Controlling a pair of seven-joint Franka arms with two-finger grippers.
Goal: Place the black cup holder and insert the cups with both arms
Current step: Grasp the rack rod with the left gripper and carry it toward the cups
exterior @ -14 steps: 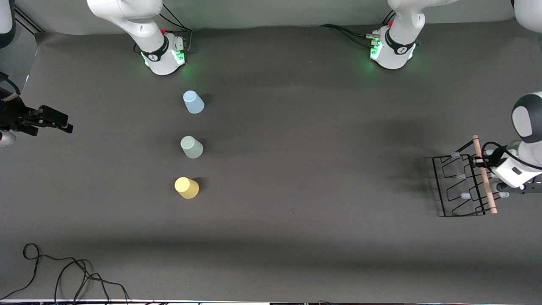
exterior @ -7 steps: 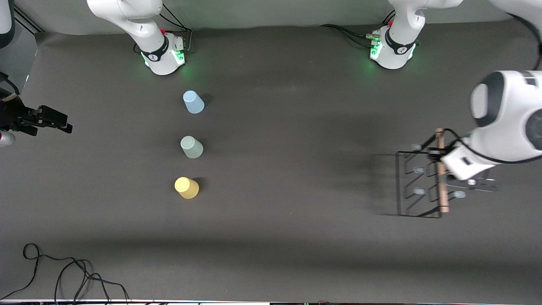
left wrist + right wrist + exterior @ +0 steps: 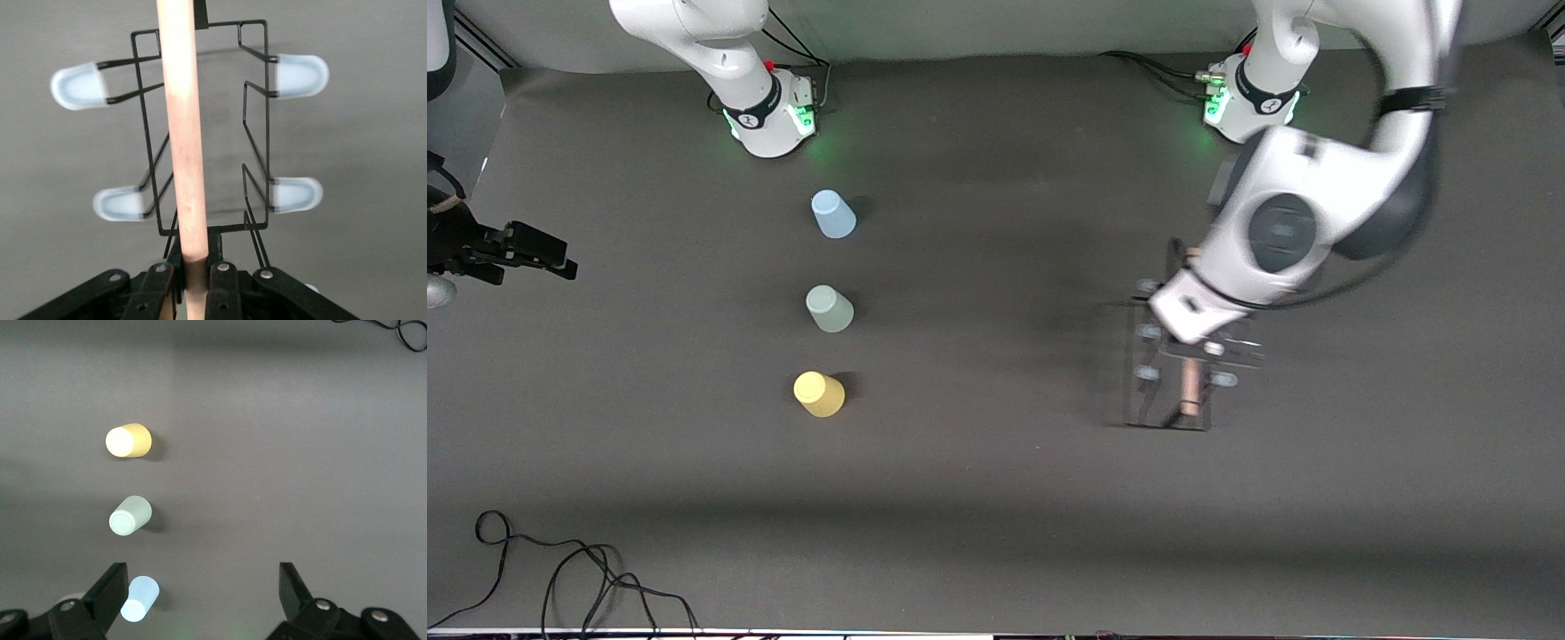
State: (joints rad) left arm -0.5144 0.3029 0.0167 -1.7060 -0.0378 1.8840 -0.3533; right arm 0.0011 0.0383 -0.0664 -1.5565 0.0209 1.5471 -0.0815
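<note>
My left gripper [image 3: 1199, 348] is shut on the light wooden rod [image 3: 183, 133] of the black cup holder [image 3: 1165, 391]. It holds the rack above the table, toward the left arm's end. In the left wrist view my left gripper [image 3: 198, 273] clamps the rod partway along, and pale bluish caps [image 3: 300, 75] show on both sides. The light blue cup [image 3: 833, 214], the grey-green cup [image 3: 830, 308] and the yellow cup [image 3: 819, 394] stand upside down in a row. My right gripper [image 3: 516, 249] waits, open and empty, at the right arm's end of the table. In its wrist view [image 3: 200, 593] it looks down on the cups [image 3: 130, 515].
A loose black cable [image 3: 560, 578] lies at the table's near edge toward the right arm's end. The arm bases [image 3: 769, 116] stand along the edge farthest from the front camera. The table is a dark grey mat [image 3: 1005, 498].
My left arm has carried the cup holder from the table's edge at the left arm's end toward the middle. The right arm and the cups have not moved.
</note>
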